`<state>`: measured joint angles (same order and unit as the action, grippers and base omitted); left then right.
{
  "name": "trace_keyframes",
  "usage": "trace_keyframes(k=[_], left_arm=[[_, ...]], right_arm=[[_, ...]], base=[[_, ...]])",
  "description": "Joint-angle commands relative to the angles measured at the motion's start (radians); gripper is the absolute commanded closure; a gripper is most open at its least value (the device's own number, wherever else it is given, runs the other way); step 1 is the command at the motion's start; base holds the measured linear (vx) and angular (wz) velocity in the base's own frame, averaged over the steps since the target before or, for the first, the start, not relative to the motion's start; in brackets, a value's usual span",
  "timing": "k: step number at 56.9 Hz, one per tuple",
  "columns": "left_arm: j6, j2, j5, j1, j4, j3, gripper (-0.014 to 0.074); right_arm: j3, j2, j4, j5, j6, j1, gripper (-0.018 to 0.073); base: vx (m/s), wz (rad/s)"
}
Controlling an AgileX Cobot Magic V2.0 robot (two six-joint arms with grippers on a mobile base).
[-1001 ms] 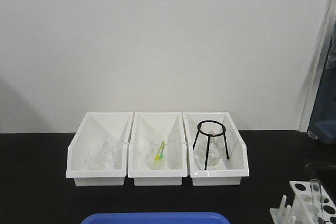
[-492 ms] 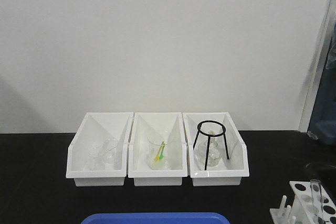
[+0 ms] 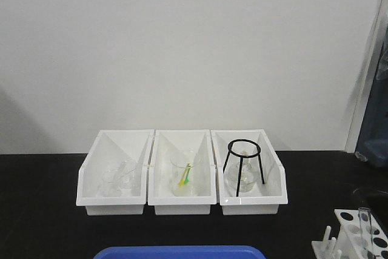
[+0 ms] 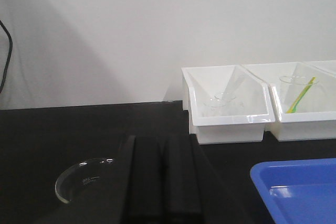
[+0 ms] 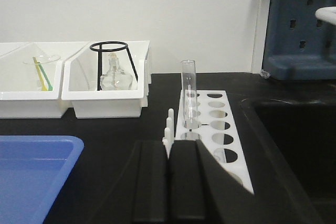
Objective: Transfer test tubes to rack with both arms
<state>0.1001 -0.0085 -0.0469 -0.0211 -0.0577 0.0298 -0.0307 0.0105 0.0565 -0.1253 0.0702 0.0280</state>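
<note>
Resting low at the bottom of each wrist view, both grippers sit with fingers pressed together and nothing between them. Left gripper [image 4: 164, 182]: black flat fingers clenched, only a thin seam showing, empty. Just left of it a clear watch glass [image 4: 84, 177] lies on the black table [image 4: 63, 129], partly hidden by the gripper body. Right gripper [image 5: 169, 182]: same pose, clenched, empty, pointing at the near end of the rack [image 5: 223, 140].

Rack is white, top plate with two rows of round holes, upright pegs [image 5: 169, 124] along its left side. It stands on the table right of the blue tray [image 5: 31, 166] and well apart from it. One test tube [image 5: 188, 95] stands upright in a hole on the rack's left row, towards the far end. Something clear may sit in a near hole, cannot tell. In the front view the rack [image 3: 357, 235] is at the bottom right corner with the tube [image 3: 364, 225] sticking up, blue tray edge [image 3: 182, 251] at bottom centre.

Farther back, three white bins [image 3: 182, 171] sit side by side, touching. Left bin holds small clear beakers [image 3: 118, 180]. Middle bin holds a beaker with a yellow and green stick [image 3: 185, 175] inside. Right bin holds a round flask [image 3: 239, 180] under a black wire tripod [image 3: 244, 165]. Behind everything, a plain white wall [image 3: 182, 47]. A dark blue object [image 5: 299, 24] stands at far right.
</note>
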Motion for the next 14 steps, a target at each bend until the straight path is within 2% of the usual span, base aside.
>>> trace_keyframes(k=[1, 14], left_arm=[[0.007, -0.010, 0.080, 0.002, 0.008, 0.026, 0.0614], [0.007, -0.010, 0.080, 0.002, 0.008, 0.026, 0.0614]], right_arm=[[-0.011, 0.008, 0.005, 0.089, -0.008, 0.003, 0.0566], [-0.011, 0.008, 0.005, 0.089, -0.008, 0.003, 0.0566]], base=[[0.00, 0.00], [0.00, 0.00]])
